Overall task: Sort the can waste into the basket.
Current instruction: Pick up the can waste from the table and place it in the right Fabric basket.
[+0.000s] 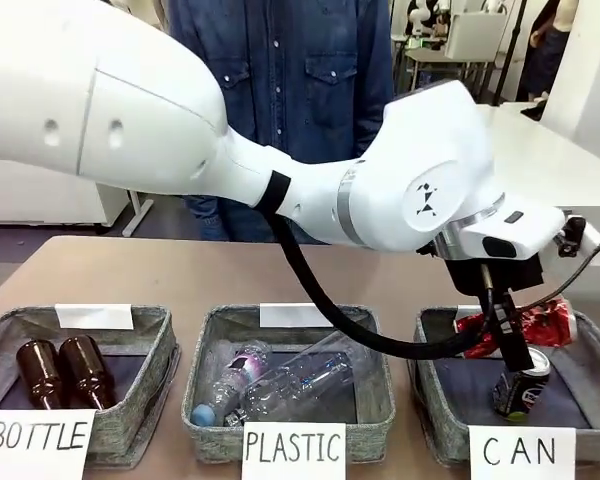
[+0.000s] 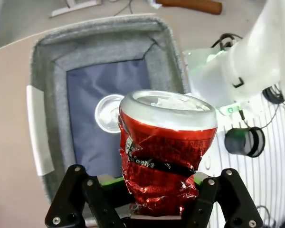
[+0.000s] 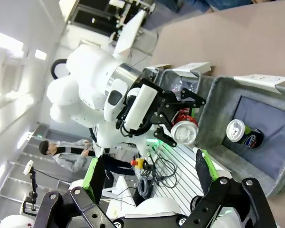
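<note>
Red can [image 2: 165, 152], crumpled, sits clamped between the left gripper's [image 2: 159, 206] fingers, held in the air over the grey basket [image 1: 442, 410] signed "CAN"; the dark can [image 1: 521, 386] already stands inside that basket on its dark bottom; the right gripper [image 3: 149, 173] hangs off to the side with its fingers apart and nothing between them; a person in denim [image 1: 280, 60] stands across the table.

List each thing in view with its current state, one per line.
Crushed red metal can: held in the left tool, above the CAN basket.
Dark navy metal can: upright inside the basket.
Grey fabric basket signed CAN: holds the dark can.
Right tool: open, holding nothing.
Two brown glass bottles: lying in the BOTTLE basket.
Clear plastic bottles: lying in the PLASTIC basket.
</note>
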Tool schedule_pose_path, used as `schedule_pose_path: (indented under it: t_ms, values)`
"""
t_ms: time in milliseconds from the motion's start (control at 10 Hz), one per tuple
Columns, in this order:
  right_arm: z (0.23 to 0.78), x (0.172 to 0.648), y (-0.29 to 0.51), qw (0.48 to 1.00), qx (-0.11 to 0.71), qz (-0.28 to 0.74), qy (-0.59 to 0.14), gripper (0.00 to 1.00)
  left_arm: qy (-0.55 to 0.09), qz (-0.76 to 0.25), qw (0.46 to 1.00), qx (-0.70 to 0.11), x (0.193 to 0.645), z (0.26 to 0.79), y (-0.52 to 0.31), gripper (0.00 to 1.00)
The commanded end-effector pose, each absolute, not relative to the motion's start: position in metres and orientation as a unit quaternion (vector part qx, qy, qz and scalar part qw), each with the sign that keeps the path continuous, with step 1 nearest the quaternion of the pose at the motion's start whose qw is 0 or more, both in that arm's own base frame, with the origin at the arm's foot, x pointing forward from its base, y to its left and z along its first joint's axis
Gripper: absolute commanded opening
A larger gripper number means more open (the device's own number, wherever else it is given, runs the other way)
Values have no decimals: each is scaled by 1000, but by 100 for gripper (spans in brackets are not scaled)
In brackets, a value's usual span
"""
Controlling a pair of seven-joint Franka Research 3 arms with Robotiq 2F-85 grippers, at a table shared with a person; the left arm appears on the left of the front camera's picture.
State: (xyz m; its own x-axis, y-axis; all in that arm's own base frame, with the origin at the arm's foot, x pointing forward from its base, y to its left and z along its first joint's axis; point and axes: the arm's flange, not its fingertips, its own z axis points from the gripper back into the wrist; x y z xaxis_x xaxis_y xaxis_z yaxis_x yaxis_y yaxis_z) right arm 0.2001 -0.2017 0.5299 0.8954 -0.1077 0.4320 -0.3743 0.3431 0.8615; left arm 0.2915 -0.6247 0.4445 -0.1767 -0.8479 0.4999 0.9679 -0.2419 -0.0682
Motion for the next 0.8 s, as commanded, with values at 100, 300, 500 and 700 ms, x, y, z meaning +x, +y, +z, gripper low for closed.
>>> schedule_pose_path:
  t_ms: [100, 300, 500, 700]
  values:
    - [534, 202, -202, 789, 569, 77, -218, 100, -149, -752, 609, -203, 296, 450, -623, 23]
    - [534, 202, -202, 789, 569, 77, -218, 100, -154, -762, 598, -194, 295, 449, -621, 82]
    - [534, 202, -202, 789, 569, 77, -218, 100, -159, -761, 598, -195, 295, 451, -619, 100]
    - [534, 202, -202, 789, 569, 77, -218, 100, -161, -760, 598, -198, 296, 453, -617, 97]
